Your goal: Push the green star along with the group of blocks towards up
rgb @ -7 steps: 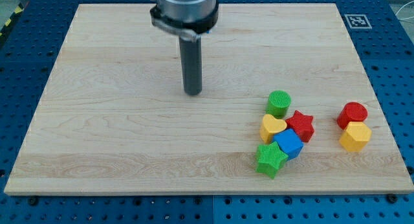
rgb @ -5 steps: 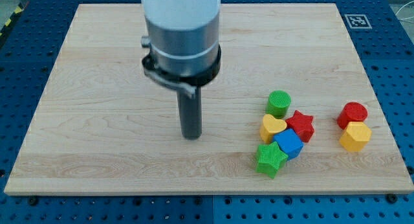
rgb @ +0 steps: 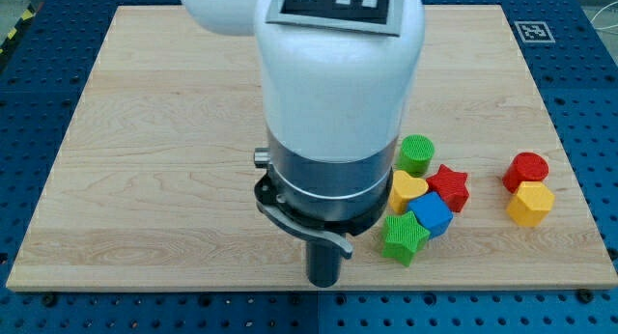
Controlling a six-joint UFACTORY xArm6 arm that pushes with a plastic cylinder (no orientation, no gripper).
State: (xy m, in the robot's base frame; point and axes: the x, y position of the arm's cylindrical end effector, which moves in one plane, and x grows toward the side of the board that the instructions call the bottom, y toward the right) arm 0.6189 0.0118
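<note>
A pale wooden board lies on a blue perforated table, its left half bare. Near the board's bottom edge, just left of centre-right, the arm's white and grey body fills the middle of the view, ending in a straight dark rod whose lower end, my tip, rests on the wood. The arm carries no gripper, so nothing is grasped or released; the tip touches no block. Just to the view's right of the tip, slightly higher, sits the ridged green star block, lowest of a tight cluster. Above it, touching or nearly so, are a yellow heart-shaped block, partly hidden by the arm, a blue cube, a red star block and, topmost, a green cylinder. Well apart, toward the board's right edge, a red cylinder stands directly above a yellow hexagonal block, the two touching. A black-and-white marker tag lies on the blue table just right of the board's top right corner.
</note>
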